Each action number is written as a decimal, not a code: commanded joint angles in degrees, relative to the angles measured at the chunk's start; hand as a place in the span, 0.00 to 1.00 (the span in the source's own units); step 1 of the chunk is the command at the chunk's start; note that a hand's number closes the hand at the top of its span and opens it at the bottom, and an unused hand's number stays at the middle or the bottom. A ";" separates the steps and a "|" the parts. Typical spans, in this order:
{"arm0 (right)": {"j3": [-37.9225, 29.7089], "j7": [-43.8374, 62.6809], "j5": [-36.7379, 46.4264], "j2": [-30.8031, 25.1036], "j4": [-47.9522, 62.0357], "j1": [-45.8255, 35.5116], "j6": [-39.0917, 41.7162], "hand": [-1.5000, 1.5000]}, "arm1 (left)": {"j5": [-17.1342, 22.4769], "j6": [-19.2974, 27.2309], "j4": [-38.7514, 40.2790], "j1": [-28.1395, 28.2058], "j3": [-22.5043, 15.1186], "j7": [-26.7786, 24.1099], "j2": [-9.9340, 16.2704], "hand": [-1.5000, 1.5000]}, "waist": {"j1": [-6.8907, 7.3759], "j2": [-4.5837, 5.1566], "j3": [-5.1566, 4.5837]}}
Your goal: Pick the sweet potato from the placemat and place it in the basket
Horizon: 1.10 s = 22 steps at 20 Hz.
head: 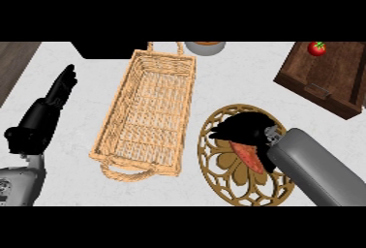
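Grey and bulky, the right forearm enters from the lower right corner and covers part of the round openwork placemat. Its black right hand is curled over the upper end of the orange sweet potato, which lies on the placemat, its lower end pointing toward the mat's middle; whether it is lifted off the mat cannot be told. Just left of the mat sits the long wicker basket, a looped handle at each short end, nothing visible inside it. At the left edge the left hand rests open, fingers straight and pointing up the view, well apart from the basket. All stands on a pale speckled counter. A dark wooden tray lies at the upper right with a red tomato in its far corner. A grey bowl shows at the top edge beside a black block, and a strip of wood-toned surface runs along the upper left.
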 commanded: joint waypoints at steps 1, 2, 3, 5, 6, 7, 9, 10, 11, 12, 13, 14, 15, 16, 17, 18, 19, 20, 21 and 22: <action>-1.71 -2.86 3.90 2.28 4.66 -0.71 -0.66 0.00 | -0.94 -0.44 -3.19 -0.91 0.56 4.31 -0.42 0.50 | 0.16 0.01 0.01; -1.73 -1.63 4.53 3.32 2.99 1.76 -0.53 0.00 | -1.50 -0.46 -0.61 1.02 1.33 -0.57 -0.85 0.50 | 0.02 0.00 -0.01; -1.79 -2.49 5.41 2.95 3.89 1.95 -1.18 0.00 | -2.31 0.90 0.95 -2.16 0.32 1.30 -2.72 0.50 | -0.11 0.03 0.00; -2.35 -4.06 7.04 3.64 4.64 1.14 -1.10 0.00 | -2.10 -1.48 2.89 0.11 2.07 -3.26 -1.15 0.50 | 0.00 0.04 -0.01; -2.78 -3.17 8.14 3.68 3.81 2.80 -1.60 0.00 | -2.33 -1.52 -2.50 2.02 0.84 -0.34 -1.92 0.50 | 0.04 -0.02 0.00; -2.89 -8.05 7.61 -0.68 3.41 3.46 -2.49 0.00 | -1.03 -3.12 -0.46 1.59 3.01 -1.57 -0.04 0.50 | -0.02 -0.01 0.00; -4.27 -4.02 9.85 3.15 4.25 2.86 -1.60 0.00 | -3.26 -1.66 3.82 -1.89 2.37 -2.74 -1.95 0.50 | -0.19 0.02 -0.01; -4.66 -8.18 10.17 1.42 9.20 1.03 -3.81 0.00 | -3.34 -1.28 -0.31 2.79 1.62 -3.11 -2.67 0.50 | 0.19 0.04 0.00; -4.25 -5.72 11.25 4.16 7.86 3.34 -4.56 0.00 | 0.02 -4.25 -1.26 1.51 4.67 0.13 -0.47 0.50 | 0.11 0.00 0.00; -5.70 -5.15 10.77 5.22 6.37 1.38 -0.85 0.00 | -3.91 -1.10 1.93 0.35 1.37 -1.69 -4.00 0.50 | -0.07 0.01 -0.01; -5.72 -4.93 11.30 6.50 7.92 -0.44 -0.24 0.00 | -2.04 -2.80 4.45 -3.14 4.38 -2.28 -1.73 0.50 | -0.06 0.05 -0.01; -5.51 -4.91 12.40 5.87 7.17 3.27 -2.10 0.00 | -2.47 -3.35 -1.64 3.04 3.27 -1.86 -2.16 0.50 | 0.07 -0.03 0.00; -5.78 -9.71 12.24 1.38 8.97 4.03 -6.43 0.00 | -4.74 -1.02 3.85 -0.67 1.54 -3.53 -4.34 0.50 | -0.18 0.06 0.00; -4.71 -4.61 13.51 6.31 7.02 4.15 -2.37 0.00 | -3.44 -2.43 -0.94 -2.24 2.32 3.04 -3.03 0.50 | -0.09 -0.03 0.00; -5.54 -8.25 13.88 3.83 7.75 4.09 -2.83 0.00 | -4.42 -2.34 3.93 -1.46 3.11 -2.93 -3.19 0.50 | -0.15 0.02 -0.01; -5.47 -11.83 14.72 4.01 15.86 2.55 -10.14 0.00 | -2.33 -4.16 2.93 -2.92 4.14 -0.14 -1.91 0.50 | 0.20 0.14 0.01; -5.45 -10.08 15.95 5.28 15.35 2.54 -8.37 0.00 | -4.60 -1.29 4.00 -3.76 2.45 -0.86 -4.78 0.50 | 0.02 0.09 0.00; -7.06 -9.61 15.12 5.48 14.62 3.28 -7.20 1.00 | -2.58 -3.96 1.75 -0.31 5.09 -1.97 -1.93 0.50 | 0.13 0.03 0.00; -6.59 -7.68 13.35 5.13 8.14 7.03 -2.91 1.00 | -4.30 -2.50 -0.63 -0.08 2.66 0.76 -3.58 0.50 | -0.21 -0.11 -0.01; -7.26 -8.00 14.27 7.46 13.38 4.41 -4.93 1.00 | -3.71 -2.99 1.12 -1.50 3.03 -0.15 -3.88 0.50 | 0.02 0.02 0.00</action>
